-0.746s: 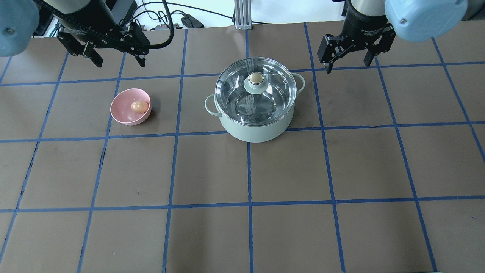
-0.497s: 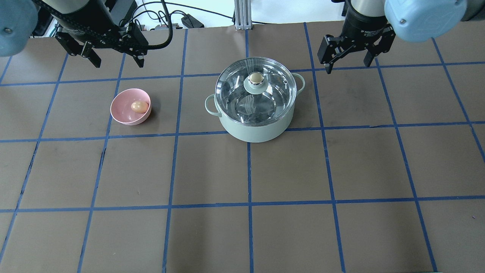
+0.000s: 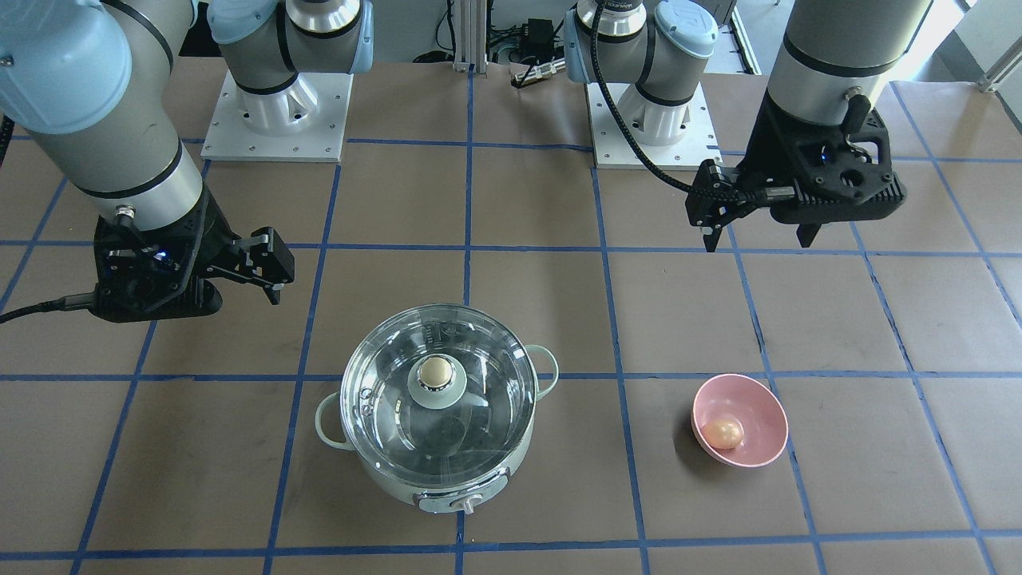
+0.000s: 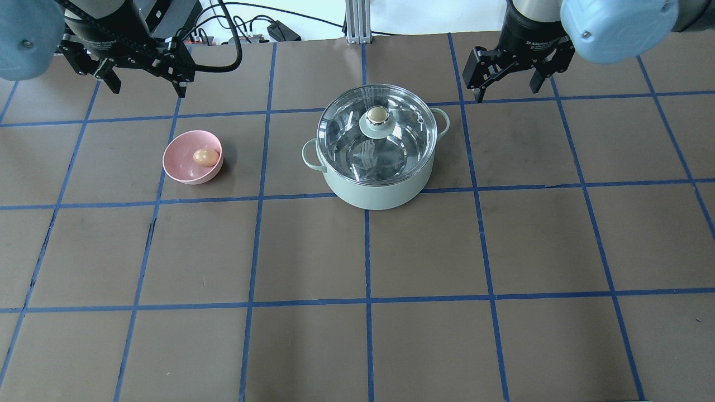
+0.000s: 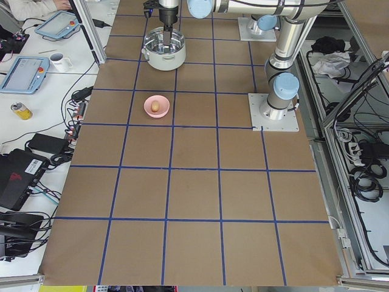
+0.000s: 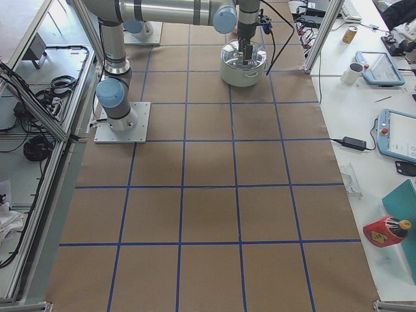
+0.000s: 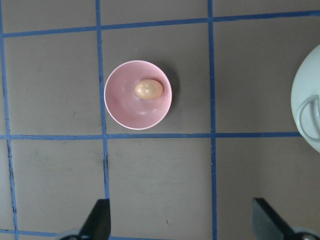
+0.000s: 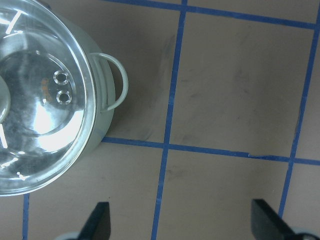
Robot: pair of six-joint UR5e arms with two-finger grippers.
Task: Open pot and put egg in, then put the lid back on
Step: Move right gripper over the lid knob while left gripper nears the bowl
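Resting level on the pot [image 4: 375, 187], the lid [image 4: 343, 137] met the pot's rim all round, its knob [image 4: 377, 115] at centre. Well apart from the pot, on the robot's left of it, the pink bowl [image 4: 181, 167] held the egg [image 4: 205, 157], which lay against the bowl's inner wall on the side nearer the pot. The left gripper [image 4: 148, 89] hung raised above the table [image 4: 424, 251] on the bowl's side of the pot, jaws spread wide and holding nothing; its wrist camera looked straight down on the bowl. The right gripper [image 4: 507, 94] hung raised on the pot's opposite side, equally wide and empty, with one loop handle [image 8: 116, 82] and the lid's edge in its wrist view. Bare brown surface lay on every side of the pot, including the stretch between pot and bowl
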